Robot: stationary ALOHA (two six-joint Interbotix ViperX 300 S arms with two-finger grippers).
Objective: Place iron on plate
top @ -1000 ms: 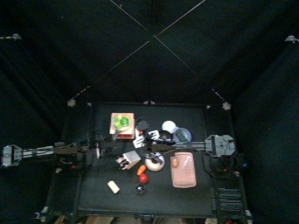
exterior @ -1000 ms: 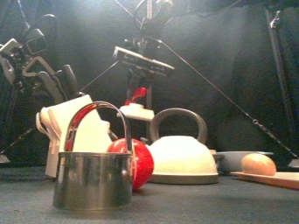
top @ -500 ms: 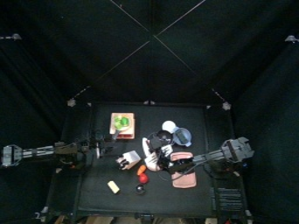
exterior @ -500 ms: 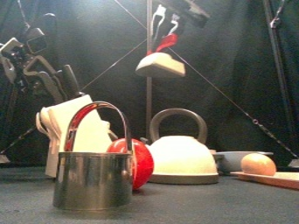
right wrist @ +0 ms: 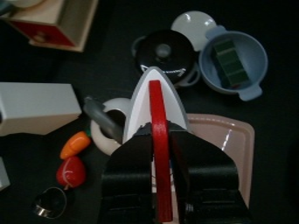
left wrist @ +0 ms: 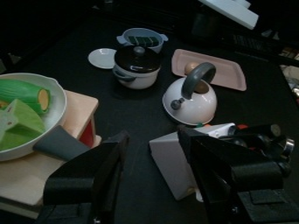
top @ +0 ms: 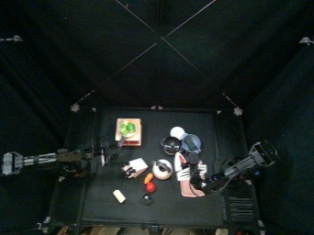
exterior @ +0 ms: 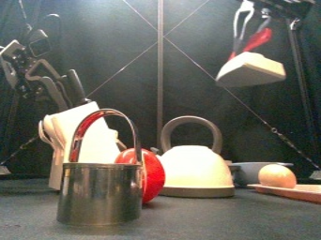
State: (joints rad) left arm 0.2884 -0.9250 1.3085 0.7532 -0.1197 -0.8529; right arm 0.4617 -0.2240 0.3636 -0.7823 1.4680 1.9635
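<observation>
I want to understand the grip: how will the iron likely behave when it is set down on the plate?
The iron looks rigid and small, so probably light. Its broad flat sole should sit stably on the plate, unlikely to roll. The right hand holds its narrow red handle, so it may swing slightly.

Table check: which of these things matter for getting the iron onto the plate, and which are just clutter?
In the job: iron, held up in the right gripper; pink plate, with an egg lying on it.

Just lying about: white kettle, metal cup, red apple, white bowl on its board, grey cup.
</observation>
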